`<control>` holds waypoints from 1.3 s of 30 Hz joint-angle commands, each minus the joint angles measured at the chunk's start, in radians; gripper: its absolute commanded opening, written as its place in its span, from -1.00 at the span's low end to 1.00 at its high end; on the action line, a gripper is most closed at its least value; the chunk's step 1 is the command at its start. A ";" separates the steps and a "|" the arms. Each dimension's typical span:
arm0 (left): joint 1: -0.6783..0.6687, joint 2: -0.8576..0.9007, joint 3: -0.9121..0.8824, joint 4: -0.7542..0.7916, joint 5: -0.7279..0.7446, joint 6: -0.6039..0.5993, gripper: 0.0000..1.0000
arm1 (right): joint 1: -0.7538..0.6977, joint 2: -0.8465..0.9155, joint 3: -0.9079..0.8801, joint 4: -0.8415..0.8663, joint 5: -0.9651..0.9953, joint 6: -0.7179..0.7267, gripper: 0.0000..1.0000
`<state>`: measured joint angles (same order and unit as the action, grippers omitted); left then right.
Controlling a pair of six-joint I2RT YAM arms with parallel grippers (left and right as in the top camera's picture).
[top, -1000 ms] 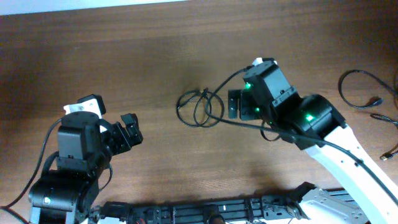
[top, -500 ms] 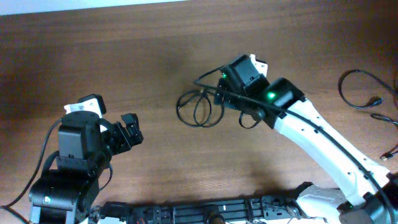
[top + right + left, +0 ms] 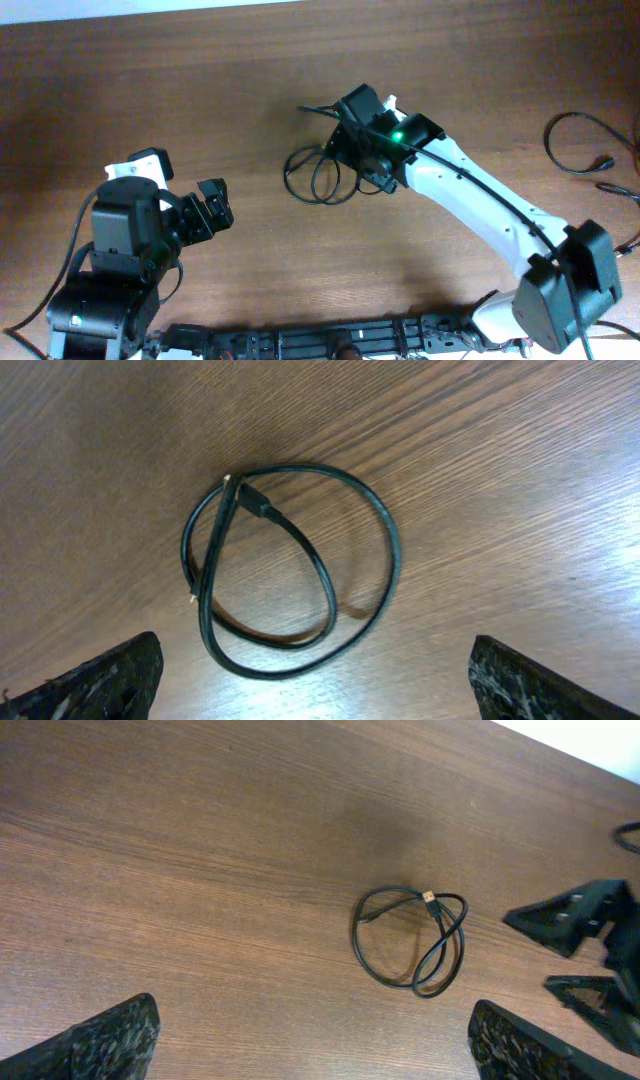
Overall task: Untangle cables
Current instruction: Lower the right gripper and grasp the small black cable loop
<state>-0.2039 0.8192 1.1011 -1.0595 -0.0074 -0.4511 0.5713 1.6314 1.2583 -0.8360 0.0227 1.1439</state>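
A thin black cable (image 3: 318, 172) lies coiled in small overlapping loops on the brown table, its plug ends inside the coil. It shows in the left wrist view (image 3: 412, 937) and fills the right wrist view (image 3: 290, 575). My right gripper (image 3: 352, 158) is open, fingers wide, right beside and over the coil's right edge; its fingertips (image 3: 315, 685) frame the coil from above. My left gripper (image 3: 213, 205) is open and empty, well left of the coil (image 3: 315, 1040). More thin black cables (image 3: 590, 165) lie at the table's far right edge.
The wooden table (image 3: 200, 90) stretches to the back, with a white wall strip along its far edge. The right arm's white link (image 3: 480, 210) crosses the right half. A black rail (image 3: 330, 340) runs along the front edge.
My right gripper has moved left toward the coiled cable and turned, now reaching its right edge. The left arm and the cable have not moved.
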 commanded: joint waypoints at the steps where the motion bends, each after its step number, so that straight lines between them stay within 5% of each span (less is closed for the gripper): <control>1: -0.004 0.001 -0.005 0.005 0.011 -0.008 0.98 | 0.005 0.042 -0.004 0.029 -0.054 0.016 0.93; 23: -0.004 0.003 -0.005 0.004 0.012 -0.008 0.98 | 0.086 0.159 -0.004 0.259 -0.072 0.096 0.62; 27: -0.004 0.004 -0.005 0.005 0.012 -0.008 0.98 | 0.103 0.204 -0.004 0.292 -0.075 0.096 0.01; 29: -0.004 0.003 -0.005 0.004 0.012 -0.008 0.98 | 0.103 0.220 -0.004 0.310 -0.075 0.096 -0.13; 32: -0.004 0.003 -0.005 0.004 0.012 -0.008 0.98 | 0.103 0.223 -0.003 0.324 -0.076 0.096 -0.74; 39: -0.004 0.004 -0.005 0.003 0.012 -0.008 0.98 | 0.101 0.222 -0.002 0.362 -0.076 0.095 -0.81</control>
<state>-0.2039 0.8223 1.1011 -1.0576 -0.0032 -0.4511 0.6666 1.8412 1.2583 -0.4915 -0.0544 1.2377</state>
